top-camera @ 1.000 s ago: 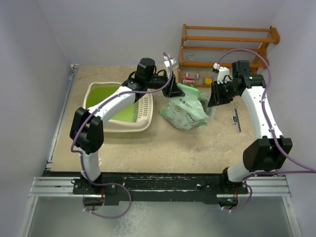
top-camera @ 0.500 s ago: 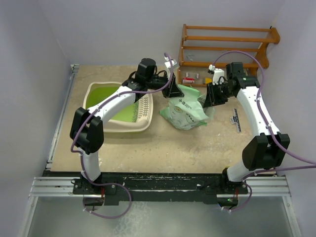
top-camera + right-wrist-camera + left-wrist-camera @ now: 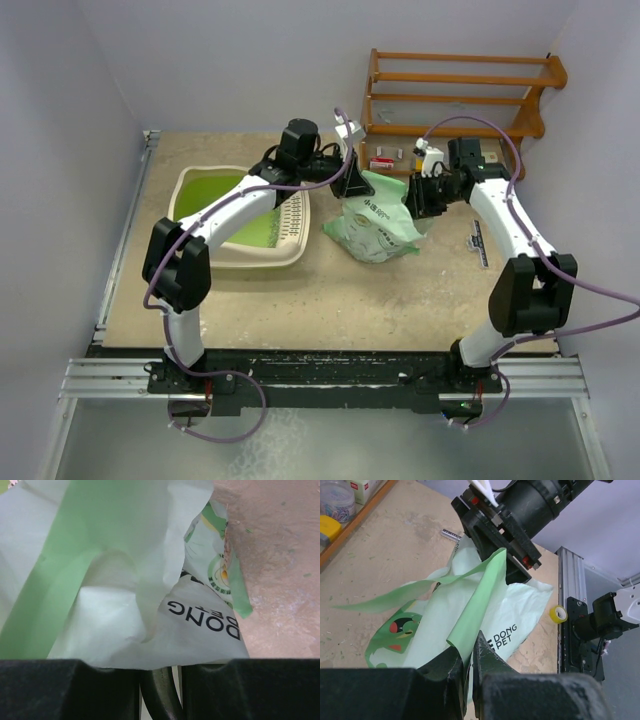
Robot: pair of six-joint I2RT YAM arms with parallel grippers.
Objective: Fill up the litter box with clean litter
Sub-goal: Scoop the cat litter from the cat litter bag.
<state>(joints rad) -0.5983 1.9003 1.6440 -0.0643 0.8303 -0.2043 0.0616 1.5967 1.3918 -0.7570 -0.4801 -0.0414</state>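
The litter box (image 3: 240, 258) sits on the table (image 3: 300, 300) at about 9 o'clock. Its inside is bright green and the left arm reaches across it. Just beside it, toward 3 o'clock, lies a pale green bag (image 3: 375, 228) with black letters on it.

The left gripper (image 3: 352, 186) is at the bag's 11 o'clock corner. Its fingers are pressed together on a folded strip of the bag (image 3: 515, 615), pinching it and holding it up.

The right gripper (image 3: 413, 198) is at the bag's 2 o'clock side. Its fingers are partly closed, with the crinkled bag (image 3: 125, 615) between them.

A wooden rack (image 3: 460, 57) stands at the back, at about 1 o'clock.
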